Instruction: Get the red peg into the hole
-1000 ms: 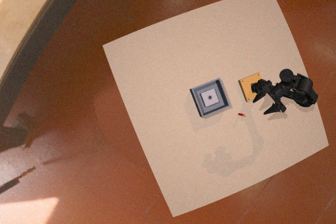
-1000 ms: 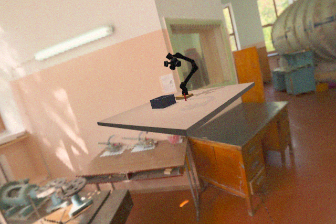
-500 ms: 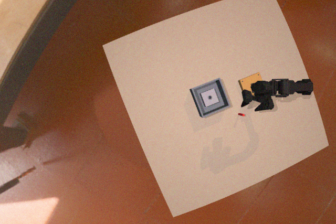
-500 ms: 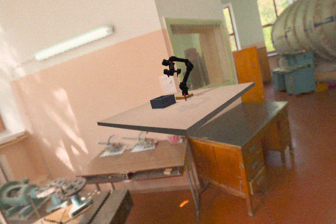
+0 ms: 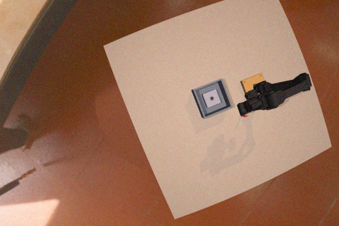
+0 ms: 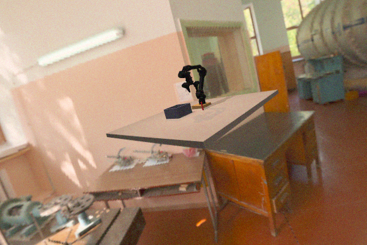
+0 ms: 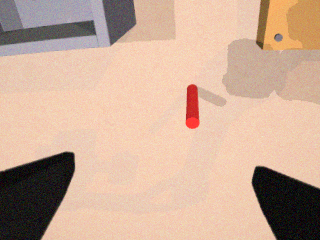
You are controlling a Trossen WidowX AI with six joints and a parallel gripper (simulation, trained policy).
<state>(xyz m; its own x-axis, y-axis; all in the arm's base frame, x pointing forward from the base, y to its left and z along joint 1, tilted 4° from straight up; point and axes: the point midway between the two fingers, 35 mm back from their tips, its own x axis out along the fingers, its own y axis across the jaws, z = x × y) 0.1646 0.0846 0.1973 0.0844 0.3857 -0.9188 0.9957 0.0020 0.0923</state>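
Tool hanging above the tabletop, fingers spread wide, gripping nothing. Red peg standing upright on the tabletop below the tool, outside the open box, near the orange base plate. In wrist view, peg appearing ahead of the fingertips, untouched. Box sitting beside the plate, apart. Wooden desk standing on the reddish floor; tube lamp hanging at an angle.
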